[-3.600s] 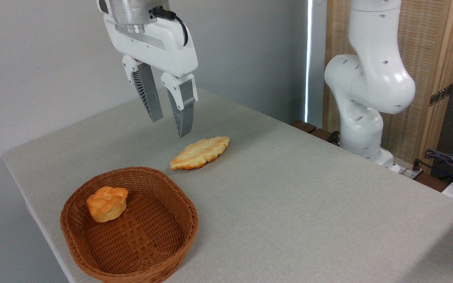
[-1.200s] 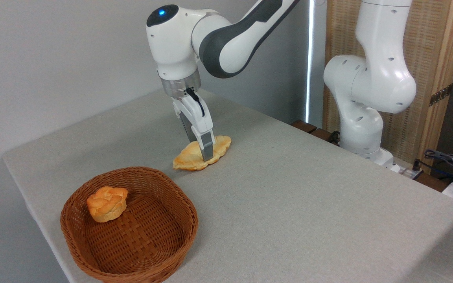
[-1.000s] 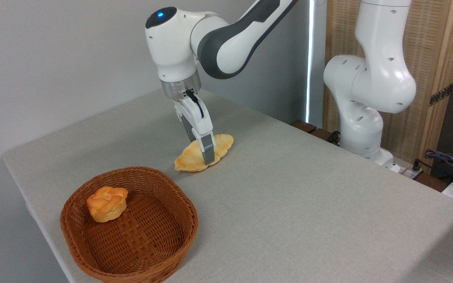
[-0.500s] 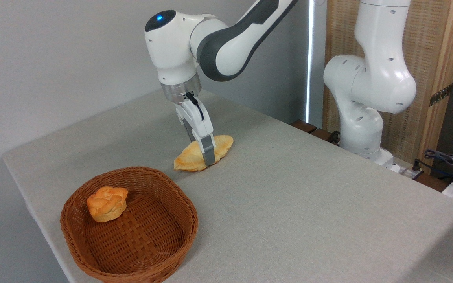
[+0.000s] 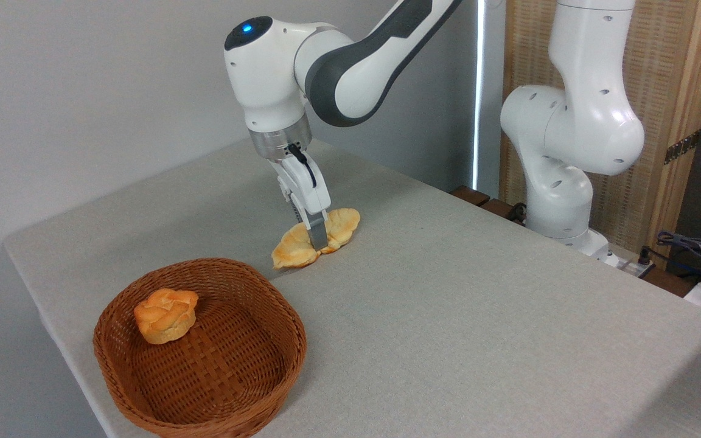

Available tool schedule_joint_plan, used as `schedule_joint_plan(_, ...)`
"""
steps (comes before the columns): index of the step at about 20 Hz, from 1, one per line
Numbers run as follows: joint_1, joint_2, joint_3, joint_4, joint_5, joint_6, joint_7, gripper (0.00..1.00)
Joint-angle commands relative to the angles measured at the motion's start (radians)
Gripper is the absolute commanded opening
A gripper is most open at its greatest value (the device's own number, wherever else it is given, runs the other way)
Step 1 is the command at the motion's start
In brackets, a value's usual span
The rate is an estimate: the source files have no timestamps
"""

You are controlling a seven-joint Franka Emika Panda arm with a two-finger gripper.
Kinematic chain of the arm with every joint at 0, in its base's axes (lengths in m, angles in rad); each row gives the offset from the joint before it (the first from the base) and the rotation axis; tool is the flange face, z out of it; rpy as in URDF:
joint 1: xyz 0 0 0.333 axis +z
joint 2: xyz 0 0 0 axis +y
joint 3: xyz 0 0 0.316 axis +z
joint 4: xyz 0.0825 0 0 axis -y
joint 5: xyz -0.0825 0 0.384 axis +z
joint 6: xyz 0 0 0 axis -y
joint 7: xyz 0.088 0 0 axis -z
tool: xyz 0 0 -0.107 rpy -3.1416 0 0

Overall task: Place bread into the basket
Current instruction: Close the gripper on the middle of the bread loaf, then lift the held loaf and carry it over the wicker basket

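Basket of reddish-brown wicker sits at lower left of frame on the grey table, near the table's front-left edge. Small round knotted bun lies inside it, against the left wall. Right of and behind the basket, frame centre, the bread lies on the table, outside the basket and apart from its rim. Gripper points down over the loaf's middle, fingers pressed in on it so the loaf looks pinched at the waist; the grip is closed on the bread. White arm base stands at upper right.
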State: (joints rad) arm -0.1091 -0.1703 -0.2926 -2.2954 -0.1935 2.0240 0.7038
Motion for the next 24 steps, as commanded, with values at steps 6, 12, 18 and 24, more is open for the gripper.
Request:
schedule_joint_plan(6,0.002,0.003,0.101,0.21,0.014,-0.163,0.028,0.03)
schedule_joint_plan(12,0.003,0.053,0.217,0.456,0.014,-0.274,0.197,0.07)
schedule_joint_plan(18,0.003,0.109,0.263,0.49,0.043,0.017,0.189,0.17)
schedule_joint_plan(24,0.003,0.14,0.263,0.49,0.043,0.108,0.191,1.0)
